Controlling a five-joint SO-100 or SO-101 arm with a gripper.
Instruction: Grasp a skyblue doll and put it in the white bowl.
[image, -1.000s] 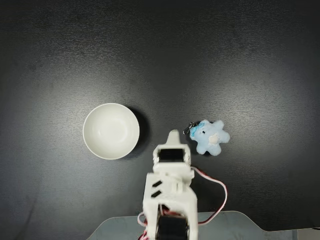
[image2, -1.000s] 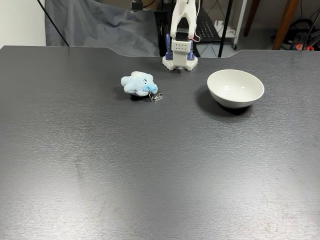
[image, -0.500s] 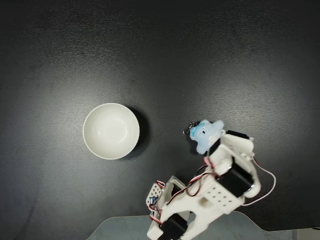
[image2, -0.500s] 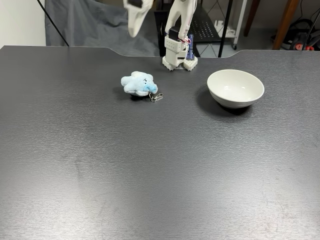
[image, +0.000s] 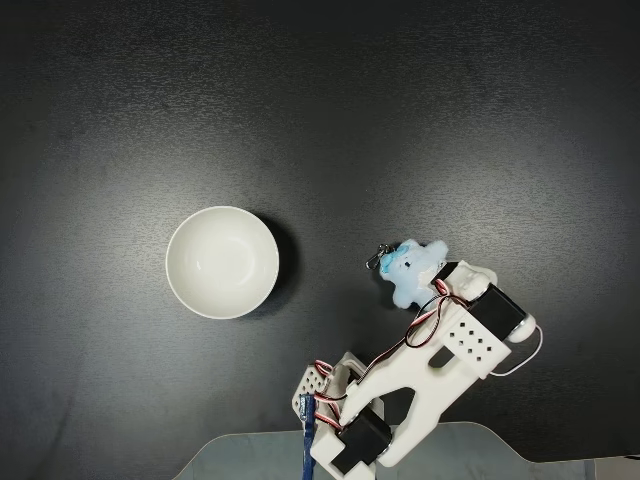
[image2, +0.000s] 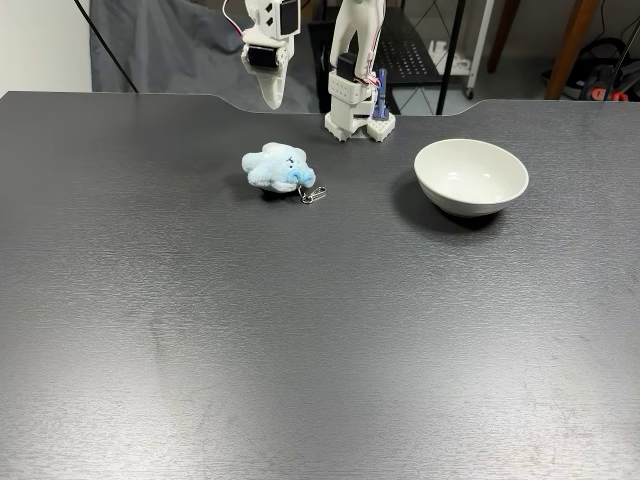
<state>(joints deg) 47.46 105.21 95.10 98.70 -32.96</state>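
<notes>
My gripper (image2: 271, 98) hangs above the skyblue doll (image2: 278, 167); its opening I cannot tell. White bowl (image2: 471, 175) sits right.

A dark, faintly grained counter (image2: 300, 350) spreads out below the gripper (image2: 272, 97). Behind the gripper a grey cloth (image2: 180, 50) hangs over something, and black metal legs (image2: 455, 45) stand off to one side.

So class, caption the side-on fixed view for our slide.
Gripper hangs above the doll on the dark table; the bowl sits empty to the right.
</notes>
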